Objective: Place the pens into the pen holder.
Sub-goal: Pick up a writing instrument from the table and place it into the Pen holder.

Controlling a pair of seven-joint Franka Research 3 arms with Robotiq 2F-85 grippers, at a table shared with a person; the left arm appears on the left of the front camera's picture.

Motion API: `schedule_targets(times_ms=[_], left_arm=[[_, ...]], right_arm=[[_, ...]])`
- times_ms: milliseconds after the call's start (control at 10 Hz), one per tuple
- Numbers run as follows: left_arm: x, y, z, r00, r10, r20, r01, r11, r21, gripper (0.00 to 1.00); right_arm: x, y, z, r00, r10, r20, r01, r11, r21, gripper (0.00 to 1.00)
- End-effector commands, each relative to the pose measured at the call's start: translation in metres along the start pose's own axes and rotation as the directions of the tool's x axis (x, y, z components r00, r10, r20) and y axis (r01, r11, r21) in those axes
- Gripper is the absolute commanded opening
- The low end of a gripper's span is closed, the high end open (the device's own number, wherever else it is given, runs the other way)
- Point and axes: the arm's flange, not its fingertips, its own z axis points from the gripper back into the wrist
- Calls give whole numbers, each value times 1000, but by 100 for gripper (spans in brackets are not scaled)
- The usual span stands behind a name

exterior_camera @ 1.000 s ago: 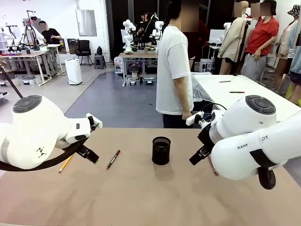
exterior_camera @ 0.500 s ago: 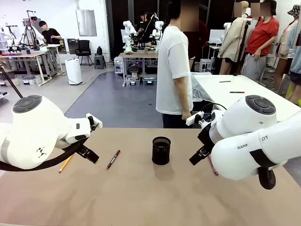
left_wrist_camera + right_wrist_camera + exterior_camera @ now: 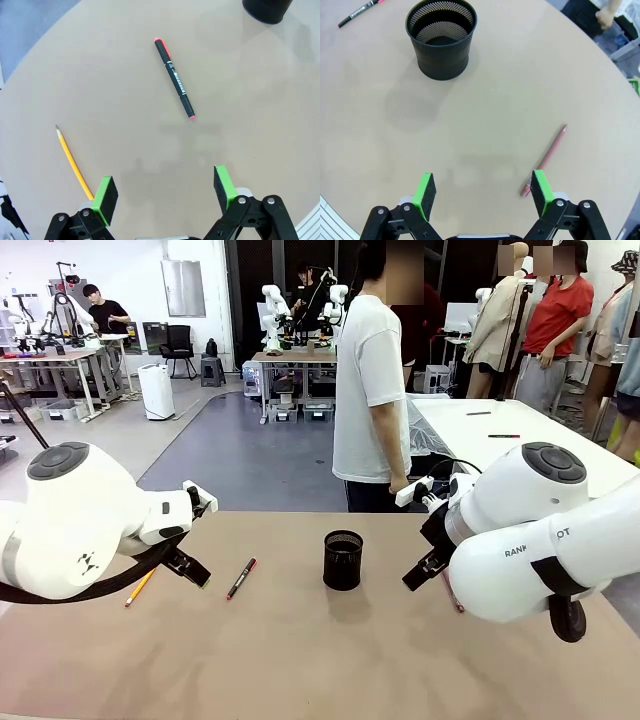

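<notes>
Nothing's in yet: pen holder (image 3: 343, 560) is sitting empty. I'm holding L gripper (image 3: 164, 192) wide near pencil (image 3: 74, 165) & dark pen (image 3: 174, 79), R gripper (image 3: 482, 192) wide beside reddish pen (image 3: 545, 159). All 3 are lying flat, waiting.

place: open lab/workshop hall | evidence: cluttered workbenches (image 3: 50, 358), office chair (image 3: 180, 343), white floor unit (image 3: 157, 390), people (image 3: 370, 390) standing about

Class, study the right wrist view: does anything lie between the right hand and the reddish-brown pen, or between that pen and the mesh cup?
Nothing visible does. The open right hand hangs near the thin reddish-brown pen; bare tan tabletop lies between that pen and the black wire-mesh cup.
</notes>
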Motion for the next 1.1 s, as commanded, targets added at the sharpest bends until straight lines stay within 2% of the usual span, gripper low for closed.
schedule_targets(times_ms=[0,200,400,600,700,900,1000], left_arm=[[1,-3,1,999,-6,-50,4,1000,-28,100],[8,-2,8,993,-16,-118,-1,990,-139,100],[18,0,19,997,-6,-81,-15,968,-249,100],[29,3,43,1000,-14,11,17,930,-368,100],[33,10,57,996,-51,67,73,914,-398,100],[37,24,85,970,-98,221,183,894,-409,100],[37,33,94,964,-100,248,201,883,-425,100]], right_arm=[[5,0,3,1000,8,-22,-7,998,59,100],[5,2,8,1000,-23,-7,24,987,160,100],[10,-2,18,999,-38,14,34,973,229,100],[20,-9,42,999,-6,38,-6,953,303,100],[24,-16,61,997,11,71,-33,949,312,100],[28,-35,94,990,51,130,-92,938,335,100],[29,-47,106,988,52,146,-103,925,365,100]])
